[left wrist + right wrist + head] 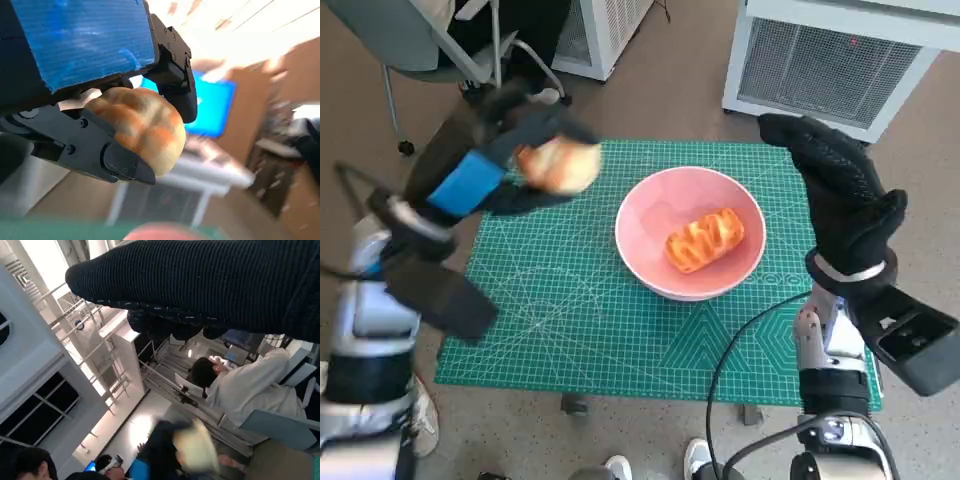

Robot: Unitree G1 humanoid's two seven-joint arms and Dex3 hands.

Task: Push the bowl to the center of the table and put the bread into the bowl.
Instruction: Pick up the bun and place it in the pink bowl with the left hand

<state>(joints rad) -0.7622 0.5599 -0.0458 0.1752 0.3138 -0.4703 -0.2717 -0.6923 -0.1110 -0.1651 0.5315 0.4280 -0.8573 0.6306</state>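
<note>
A pink bowl (690, 245) holds orange-striped bread (705, 240). The mat (570, 320) is green, gridded with white lines. Blue tape covers the black left hand (505, 165).

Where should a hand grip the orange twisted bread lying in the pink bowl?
Across the narrow middle of the orange twisted bread, from straight above. It lies flat and slanted in the pink bowl, whose raised rim blocks a side approach; the fingers should straddle its short width.

A green cutting mat with white lines (580, 320) covers the small table, and the floor around it is brown (680, 70). A grey chair with thin metal legs (430, 45) and a white box with a wire grille (830, 65) stand behind the table. Bright light falls on tall white walls with dark windows (35, 390), and a person in a white top (250, 387) sits on a pale blue chair (280, 427).
</note>
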